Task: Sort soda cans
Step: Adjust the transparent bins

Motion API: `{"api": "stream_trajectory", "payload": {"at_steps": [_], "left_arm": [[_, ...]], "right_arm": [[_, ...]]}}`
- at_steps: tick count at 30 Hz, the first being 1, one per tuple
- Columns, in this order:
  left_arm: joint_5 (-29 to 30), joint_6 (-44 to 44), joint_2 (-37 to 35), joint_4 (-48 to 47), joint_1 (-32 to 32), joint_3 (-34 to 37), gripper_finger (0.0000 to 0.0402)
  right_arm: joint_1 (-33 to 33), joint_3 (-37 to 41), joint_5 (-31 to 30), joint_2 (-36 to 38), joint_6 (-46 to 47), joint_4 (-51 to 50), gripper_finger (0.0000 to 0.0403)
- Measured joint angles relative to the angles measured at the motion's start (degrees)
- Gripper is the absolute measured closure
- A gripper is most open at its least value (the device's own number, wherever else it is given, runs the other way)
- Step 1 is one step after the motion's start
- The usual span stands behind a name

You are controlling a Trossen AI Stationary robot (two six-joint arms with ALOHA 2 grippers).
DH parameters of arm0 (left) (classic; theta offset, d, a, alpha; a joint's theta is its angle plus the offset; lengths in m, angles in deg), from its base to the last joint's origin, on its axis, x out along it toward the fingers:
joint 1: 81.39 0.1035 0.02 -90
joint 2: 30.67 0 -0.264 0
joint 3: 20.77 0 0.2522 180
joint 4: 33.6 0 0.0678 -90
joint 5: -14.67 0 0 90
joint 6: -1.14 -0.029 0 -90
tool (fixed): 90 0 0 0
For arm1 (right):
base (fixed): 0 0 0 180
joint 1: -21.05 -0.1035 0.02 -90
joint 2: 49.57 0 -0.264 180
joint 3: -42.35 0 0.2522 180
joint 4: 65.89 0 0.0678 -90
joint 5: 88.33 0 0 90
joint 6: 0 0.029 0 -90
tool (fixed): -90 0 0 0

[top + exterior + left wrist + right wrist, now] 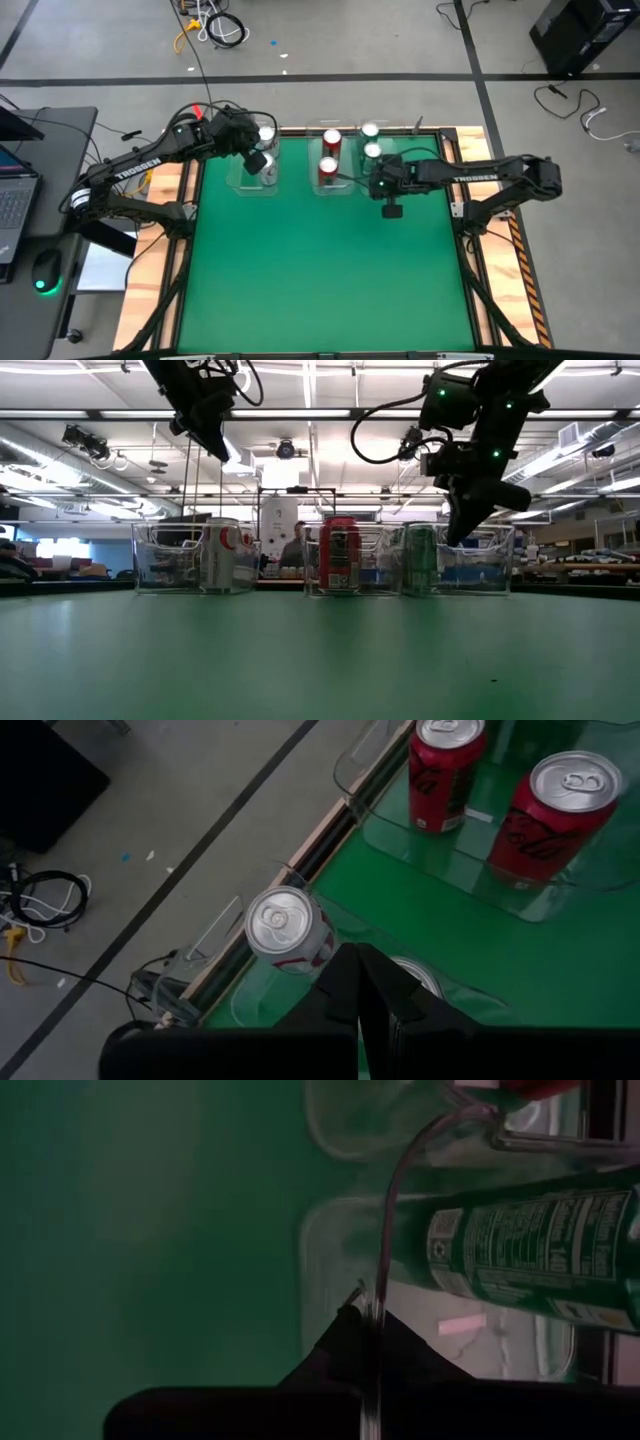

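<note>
- The soda cans (pixel 331 140) stood in three clear trays along the far edge of the green table (pixel 320 270), grouped by colour.
- The two silver-grey cans (pixel 222 554) sat in the left tray (pixel 160 565), the two red cans (pixel 339 553) in the middle tray (pixel 480 880), and the two green cans (pixel 421 558) in the right tray (pixel 490 560).
- The left gripper (pixel 257 160) hung above the left tray with its fingers pressed together and nothing between them; in the left wrist view one silver-grey can (pixel 283 926) stood just beyond the fingertips and the other showed partly behind them.
- The right gripper (pixel 391 209) was at the clear rim of the right tray, its fingers together, apart from the green cans (pixel 371 140) on its far side.
- In the right wrist view one green can (pixel 530 1245) stood inside the tray's clear wall (pixel 385 1200), close beyond the closed fingertips.
- In the low view only the left gripper was lifted above the can tops, touching no can.
</note>
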Motion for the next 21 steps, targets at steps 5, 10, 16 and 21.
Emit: {"api": "stream_trajectory", "payload": {"at_steps": [5,10,16,21], "left_arm": [[-0.42,0.00,0.07,-0.44,0.00,0.00,0.0401],[-0.93,0.02,0.07,-0.64,0.00,0.00,0.0401],[-1.11,0.20,0.07,-1.29,0.00,0.00,0.0401],[-4.90,2.16,0.53,-3.88,0.00,0.00,0.0401]], "right_arm": [[0.04,0.00,0.71,-2.43,-2.66,6.13,0.0403],[0.03,-0.24,0.64,-4.47,-2.93,9.32,0.0403],[0.00,-0.18,1.12,-4.14,-0.22,9.12,0.0402],[-0.02,0.00,0.77,-0.95,5.34,6.04,0.0372]]}}
